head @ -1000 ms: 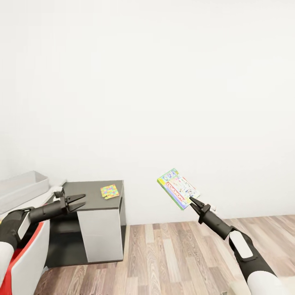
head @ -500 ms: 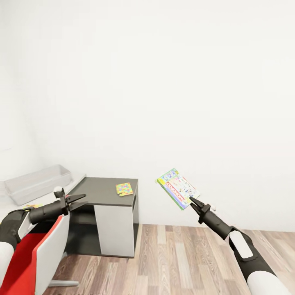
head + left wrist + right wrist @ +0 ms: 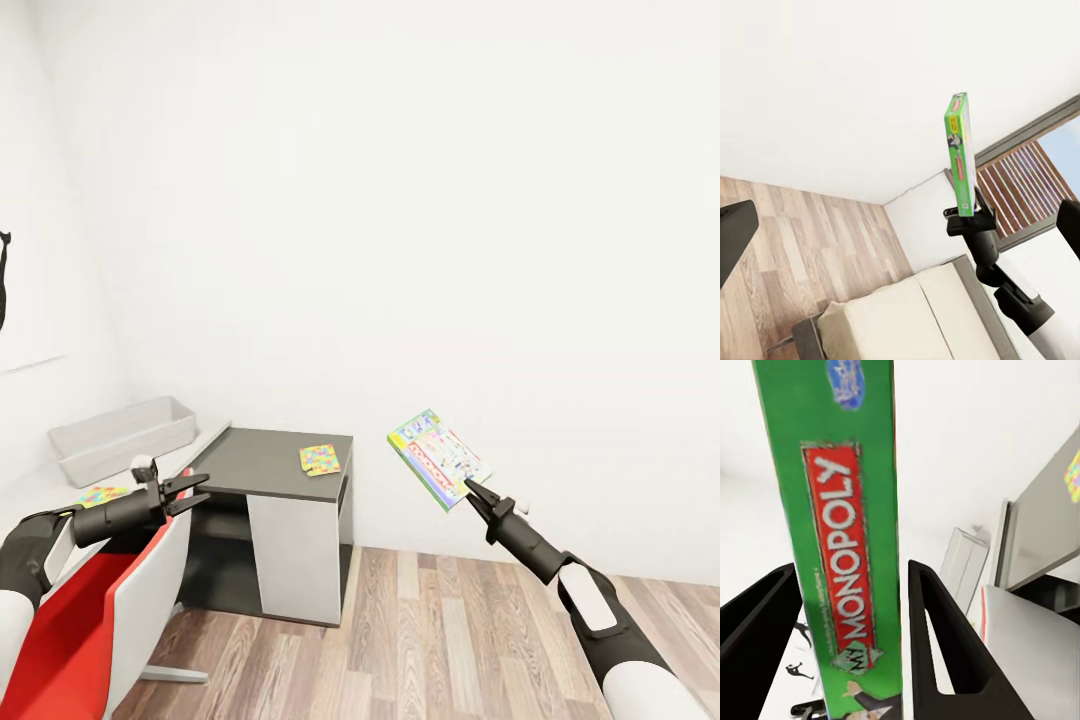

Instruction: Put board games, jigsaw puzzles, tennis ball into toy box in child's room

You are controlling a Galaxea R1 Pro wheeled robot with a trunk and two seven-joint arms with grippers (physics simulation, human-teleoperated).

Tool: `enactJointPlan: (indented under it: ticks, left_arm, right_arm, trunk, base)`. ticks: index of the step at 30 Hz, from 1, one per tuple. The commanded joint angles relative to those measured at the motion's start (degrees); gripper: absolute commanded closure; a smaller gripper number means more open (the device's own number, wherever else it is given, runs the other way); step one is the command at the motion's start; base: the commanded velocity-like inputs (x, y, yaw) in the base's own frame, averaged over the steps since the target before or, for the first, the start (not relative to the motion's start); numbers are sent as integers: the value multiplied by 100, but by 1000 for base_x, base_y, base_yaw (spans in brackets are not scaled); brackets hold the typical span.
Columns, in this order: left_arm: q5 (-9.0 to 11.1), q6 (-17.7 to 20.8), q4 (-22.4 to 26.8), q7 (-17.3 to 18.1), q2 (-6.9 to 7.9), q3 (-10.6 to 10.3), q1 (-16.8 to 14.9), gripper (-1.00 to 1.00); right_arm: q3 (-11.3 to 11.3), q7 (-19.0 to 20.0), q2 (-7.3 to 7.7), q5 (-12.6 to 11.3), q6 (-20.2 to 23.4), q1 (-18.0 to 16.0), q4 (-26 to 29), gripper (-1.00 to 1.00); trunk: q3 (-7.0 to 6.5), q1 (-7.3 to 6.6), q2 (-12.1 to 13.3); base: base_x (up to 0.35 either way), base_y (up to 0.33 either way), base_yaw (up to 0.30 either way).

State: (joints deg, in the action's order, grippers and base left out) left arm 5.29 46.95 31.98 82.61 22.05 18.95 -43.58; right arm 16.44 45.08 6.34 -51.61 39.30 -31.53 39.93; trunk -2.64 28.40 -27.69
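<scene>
The white wall and plank floor [image 3: 430, 640] of the room take up most of what I see from my head, and against the wall stands the dark table [image 3: 275, 462] with the grey toy box [image 3: 125, 436] sitting on a white surface to its left, well apart from me. A red-and-white chair [image 3: 110, 600] stands just in front of the table, below my left arm. On the tabletop lies one colourful jigsaw puzzle [image 3: 320, 459] near the right edge, and another bright flat piece [image 3: 103, 494] shows beside the box, though I cannot tell exactly what it is. As I judge it, the job is in its middle: those things are not yet in the box, I cannot see inside it, and the tennis ball I cannot make out. My right gripper [image 3: 470, 488] is clamped on the lower edge of the Monopoly board game [image 3: 436, 459], held up in the air, tilted, to the right of the table; from my right wrist the two fingers [image 3: 945, 645] stand either side of the green box edge, pressing it. My left gripper [image 3: 190, 492] hangs over the chair, its jaws parted and holding nothing.
</scene>
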Motion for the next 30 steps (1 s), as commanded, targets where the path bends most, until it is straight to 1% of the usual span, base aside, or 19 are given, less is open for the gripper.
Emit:
enactJointPlan:
  ticks: [1, 26, 30]
  left_arm:
    - [1, 60, -1, 16, 1, 3, -2, -100]
    - [0, 60, -3, 11, 1, 3, -2, -100]
    - [-2, 60, -6, 14, 1, 3, -2, -100]
  right_arm:
    - [9, 4, -1, -18, 25, -2, -6, 100]
    - [26, 80, 8, -46, 16, -2, -65, 100]
    - [26, 79, 8, -48, 16, -2, -65, 100]
  trunk:
    - [2, 2, -4]
    - [2, 2, -4]
    - [-4, 2, -4]
  base:
    - [0, -1, 6]
    - [0, 0, 1]
    - [0, 0, 118]
